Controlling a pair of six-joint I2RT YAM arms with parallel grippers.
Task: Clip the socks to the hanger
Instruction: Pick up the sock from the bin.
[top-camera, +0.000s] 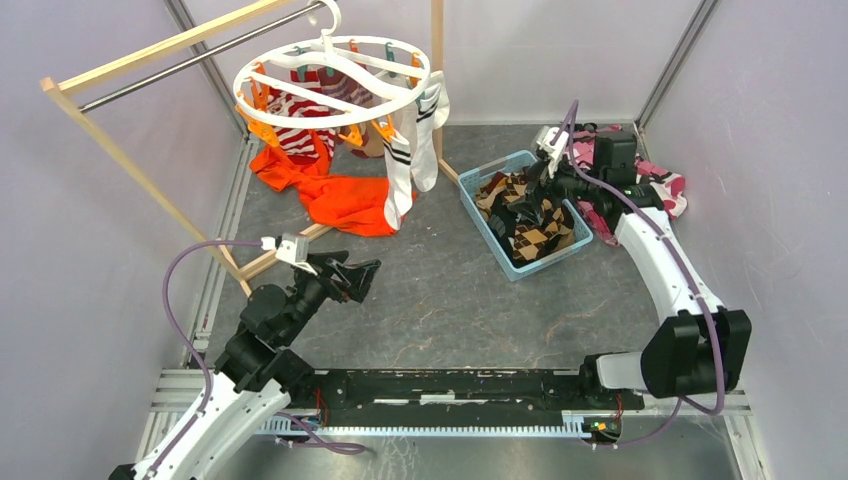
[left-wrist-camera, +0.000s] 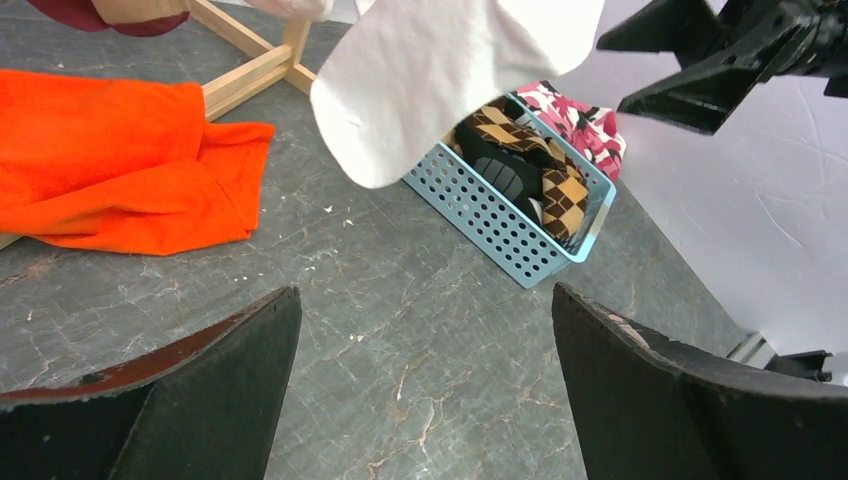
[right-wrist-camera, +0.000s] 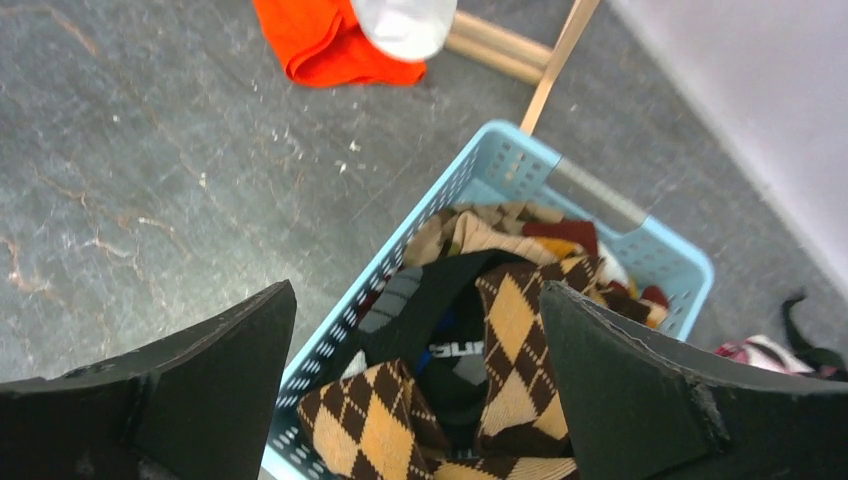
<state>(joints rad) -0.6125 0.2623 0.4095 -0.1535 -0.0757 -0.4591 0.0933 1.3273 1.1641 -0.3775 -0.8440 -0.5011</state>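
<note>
We've got the hanger (top-camera: 335, 62) up at the back left, hooked on the rack (top-camera: 130, 160), and a pair of white socks (top-camera: 402, 170) with black stripes is clipped at its right side, toes dangling well above the table (top-camera: 440, 300). A red-and-white striped sock (top-camera: 300, 135) hangs under the ring too. Over on the right, the right gripper (top-camera: 528, 200) hovers just above the blue basket (left-wrist-camera: 480, 215), jaws spread wide and gripping nothing. Its wrist view looks straight down between the fingers onto brown argyle socks (right-wrist-camera: 520, 330) and a black sock (right-wrist-camera: 440, 290) heaped inside. The left gripper (top-camera: 362, 278) is wide open and empty as well, hanging over bare table near the middle and pointed toward the basket. An orange garment (top-camera: 345, 200) lies crumpled below the hanger, and a pink camouflage cloth (top-camera: 668, 185) sits behind the right arm, beyond the basket.
</note>
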